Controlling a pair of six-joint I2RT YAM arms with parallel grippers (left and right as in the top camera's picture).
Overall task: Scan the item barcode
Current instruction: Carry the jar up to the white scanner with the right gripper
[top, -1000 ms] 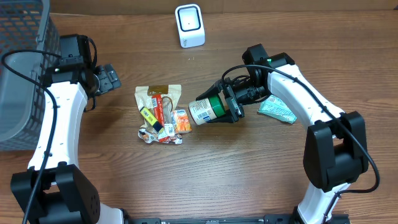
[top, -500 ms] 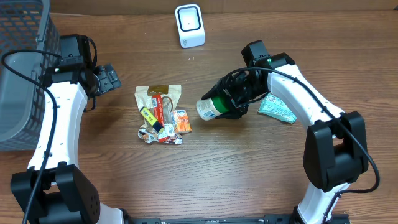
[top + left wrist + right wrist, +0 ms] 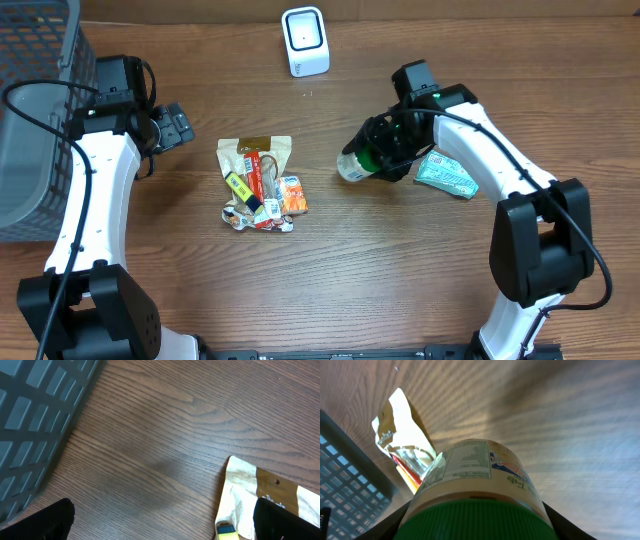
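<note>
Evidently, the green-lidded jar (image 3: 475,485) carries a cream, printed nutrition label (image 3: 465,462).

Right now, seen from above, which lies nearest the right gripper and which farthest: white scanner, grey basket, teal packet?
1. Teal packet, just beside the right gripper holding the jar.
2. White scanner, farther back, near the middle.
3. Grey basket, far corner on the left.

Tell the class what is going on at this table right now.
The right gripper holds a green-lidded jar by its lid end, short of the white scanner. The left gripper is open and empty beside the grey basket. A pile of snack packets lies between the arms.
</note>
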